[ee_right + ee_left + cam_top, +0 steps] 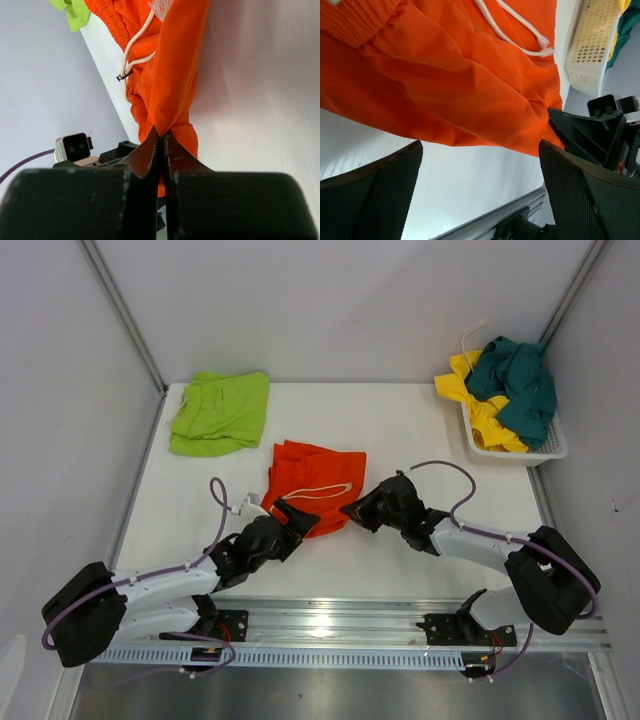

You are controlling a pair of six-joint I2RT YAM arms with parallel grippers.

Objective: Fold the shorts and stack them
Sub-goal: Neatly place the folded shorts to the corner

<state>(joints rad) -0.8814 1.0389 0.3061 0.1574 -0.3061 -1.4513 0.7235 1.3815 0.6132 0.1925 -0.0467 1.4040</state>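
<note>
Right wrist view: right hand pinched shut on near corner of orange shorts. Left hand wide open, empty, just beside near hem. Shorts mid-surface, between hands.
Risks: thin pinch slips; one-sided pull bunches cloth; drawstring snags.
Long axis roughly far-to-near; waistband likely on left side.

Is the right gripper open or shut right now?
Shut on the orange shorts: the right gripper pinches a fold of the cloth between its closed tips.
</note>
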